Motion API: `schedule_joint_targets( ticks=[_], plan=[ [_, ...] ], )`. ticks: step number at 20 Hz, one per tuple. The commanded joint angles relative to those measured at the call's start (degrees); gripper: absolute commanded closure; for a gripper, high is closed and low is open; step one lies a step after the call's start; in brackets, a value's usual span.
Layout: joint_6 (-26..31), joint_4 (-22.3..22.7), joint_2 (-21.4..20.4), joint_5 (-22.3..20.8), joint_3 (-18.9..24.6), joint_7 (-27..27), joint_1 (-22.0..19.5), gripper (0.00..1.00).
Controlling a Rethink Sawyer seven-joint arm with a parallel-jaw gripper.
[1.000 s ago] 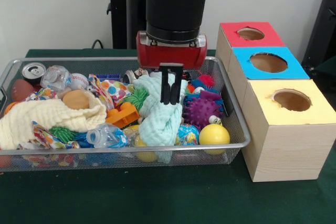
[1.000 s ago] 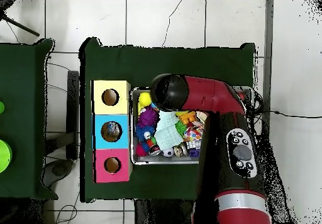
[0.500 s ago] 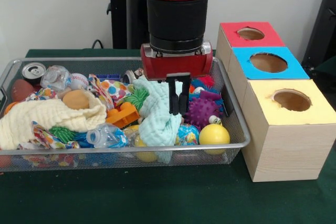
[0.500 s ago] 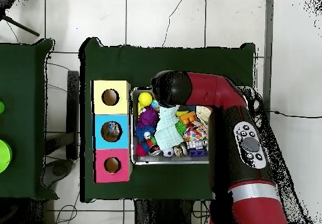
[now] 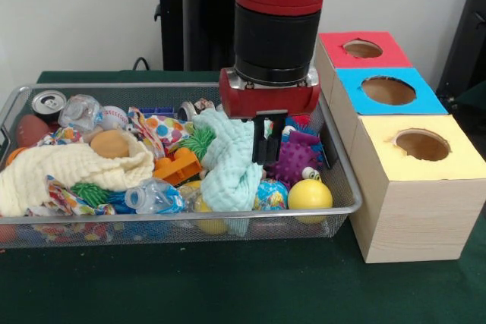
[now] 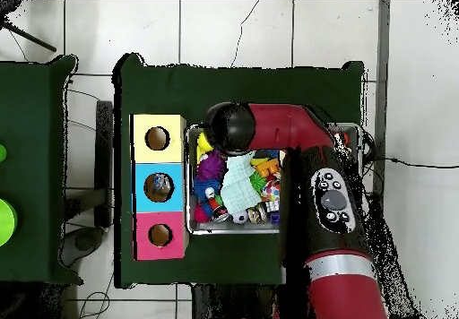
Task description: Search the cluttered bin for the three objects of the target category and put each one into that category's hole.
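My gripper [image 5: 266,158] hangs low over the right part of the wire bin [image 5: 152,218]. Its two black fingers stand close together, shut, with nothing visibly held. The tips sit between a mint green cloth [image 5: 231,168] on their left and a purple spiky ball [image 5: 295,161] on their right. A yellow ball [image 5: 310,195] lies at the bin's near right corner. In the overhead view the arm [image 6: 269,132] covers the gripper and the bin's upper part; the mint cloth [image 6: 235,185] shows below it.
Three wooden boxes with round holes stand right of the bin: red top [image 5: 334,42], blue top [image 5: 349,85], yellow top [image 5: 380,130]. The bin also holds a cream cloth [image 5: 61,168], a can [image 5: 48,102], a plastic bottle [image 5: 152,196], an orange toy [image 5: 178,166] and a baseball [image 5: 114,117].
The arm has shifted right and slightly down across the bin, from over the mint cloth's middle to its right edge beside the purple spiky ball. Fingers stayed shut.
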Motion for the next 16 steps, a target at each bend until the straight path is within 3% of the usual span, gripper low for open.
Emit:
schedule_joint_targets(
  ticks=[1,5,13,15,16],
  plan=[
    [6.71,-0.22,1.27,-0.06,-8.71,17.68,4.35,1.00],
    [6.42,-0.11,1.34,2.31,-11.30,20.37,5.33,1.00],
    [3.80,4.46,-1.58,6.20,-18.88,29.03,9.31,1.00],
    [1.72,5.20,-1.37,6.61,-18.89,28.29,9.00,1.00],
    [-0.13,6.39,-2.19,6.09,-17.88,25.32,8.08,1.00]
  ],
)
